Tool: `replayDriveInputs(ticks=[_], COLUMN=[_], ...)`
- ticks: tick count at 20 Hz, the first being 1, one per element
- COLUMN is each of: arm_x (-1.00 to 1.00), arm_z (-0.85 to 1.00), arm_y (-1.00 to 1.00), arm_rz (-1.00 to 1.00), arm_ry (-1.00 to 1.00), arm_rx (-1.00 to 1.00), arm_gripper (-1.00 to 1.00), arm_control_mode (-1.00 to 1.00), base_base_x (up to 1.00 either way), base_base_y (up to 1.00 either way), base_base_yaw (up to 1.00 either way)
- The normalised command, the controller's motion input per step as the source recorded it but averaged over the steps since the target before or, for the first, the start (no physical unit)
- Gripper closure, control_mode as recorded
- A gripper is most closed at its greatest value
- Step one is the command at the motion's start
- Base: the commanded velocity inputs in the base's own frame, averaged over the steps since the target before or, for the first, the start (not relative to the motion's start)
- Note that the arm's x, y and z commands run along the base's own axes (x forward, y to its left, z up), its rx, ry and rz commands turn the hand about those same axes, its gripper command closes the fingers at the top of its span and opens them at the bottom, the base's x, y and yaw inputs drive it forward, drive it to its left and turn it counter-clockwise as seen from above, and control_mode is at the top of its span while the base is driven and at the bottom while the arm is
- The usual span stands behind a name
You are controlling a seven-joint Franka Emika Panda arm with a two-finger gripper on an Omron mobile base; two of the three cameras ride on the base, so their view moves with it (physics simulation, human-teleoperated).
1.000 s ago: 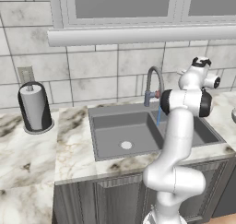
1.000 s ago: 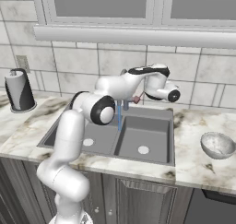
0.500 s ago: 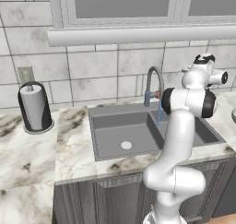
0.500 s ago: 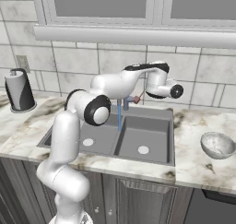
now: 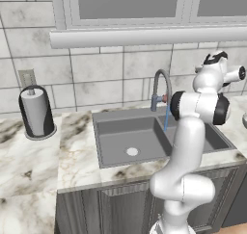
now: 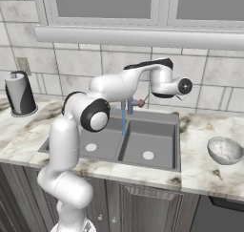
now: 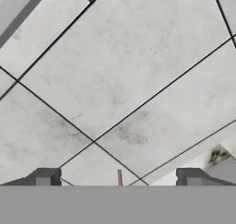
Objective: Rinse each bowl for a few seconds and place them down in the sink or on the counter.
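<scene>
Above the sink (image 6: 157, 147), where water is running from the faucet (image 5: 162, 86), the claw (image 7: 119, 178) is held wide and empty, so the grey bowl (image 6: 225, 150) on the bench (image 6: 209, 171) must be fetched next.

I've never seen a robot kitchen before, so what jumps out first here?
A stream of water runs from the arched faucet into the dark sink. The white arm bends high over it, its pincer open toward the tiled wall. A pale mottled bowl sits on the marble counter at the right.
</scene>
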Motion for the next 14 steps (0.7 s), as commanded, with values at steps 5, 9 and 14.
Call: replayDriveInputs(ticks=[5,9,14], arm_x=[-0.32,-0.36,-0.42], arm_z=[0.14,0.12,0.02], arm_y=[-0.07,-0.14,-0.08], arm_rz=[-0.04,-0.03,-0.02], arm_ry=[0.12,0.04,0.01], arm_rx=[0.07,0.0,-0.03], arm_gripper=[-1.0,-1.0,-1.0], arm_control_mode=[-1.0,-1.0,-1.0], base_base_x=[0.0,0.0,0.0], base_base_y=[0.0,0.0,0.0], base_base_yaw=[0.0,0.0,0.0])
